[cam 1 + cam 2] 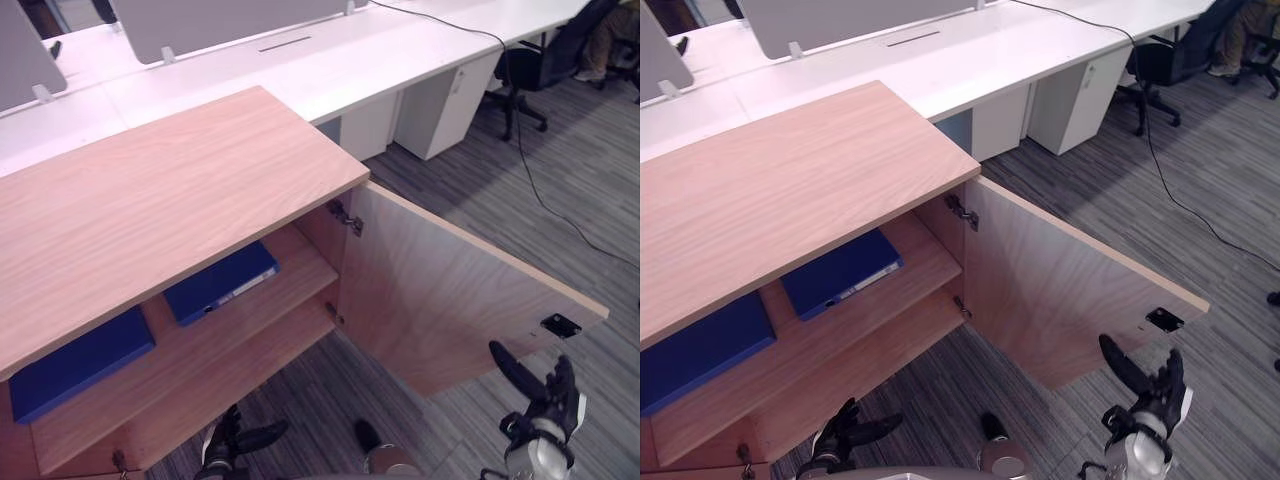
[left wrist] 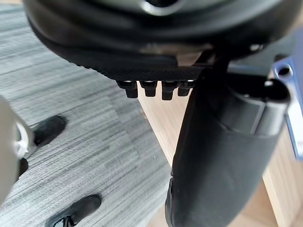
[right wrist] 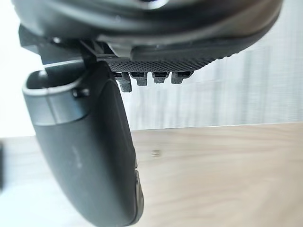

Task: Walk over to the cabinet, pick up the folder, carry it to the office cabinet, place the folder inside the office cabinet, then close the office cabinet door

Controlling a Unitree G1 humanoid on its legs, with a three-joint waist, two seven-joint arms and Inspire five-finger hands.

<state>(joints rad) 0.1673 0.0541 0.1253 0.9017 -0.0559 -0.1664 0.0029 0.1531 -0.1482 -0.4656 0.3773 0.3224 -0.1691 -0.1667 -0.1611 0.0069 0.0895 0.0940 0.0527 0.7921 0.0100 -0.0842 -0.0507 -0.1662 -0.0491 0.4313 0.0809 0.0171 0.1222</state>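
Behind the office cabinet [image 1: 180,190]: long white desks [image 1: 400,60] with grey divider screens [image 1: 220,20], white drawer pedestals [image 1: 440,105] underneath, and a black office chair [image 1: 525,75] at far right. Grey striped carpet [image 1: 580,170] all around.

Cabinet door [image 1: 450,300] swung wide open to the right, standing out across the carpet. Metal hinges [image 1: 347,218] at its inner edge, a small black catch [image 1: 560,325] near its outer edge.

Inside the open cabinet, on the upper shelf [image 1: 290,290]: a blue folder [image 1: 222,283], lying flat and turned at an angle, with a white label along the spine facing outward. Further left on the same shelf, apart from it, a second blue folder [image 1: 80,362], also flat.

Left hand [image 1: 235,437] low in front of the cabinet's bottom shelf, fingers relaxed, thumb out, holding nothing. Right hand [image 1: 545,400] low by the door's outer edge, fingers straight and spread, empty. Contact between its fingers and the door: cannot tell.
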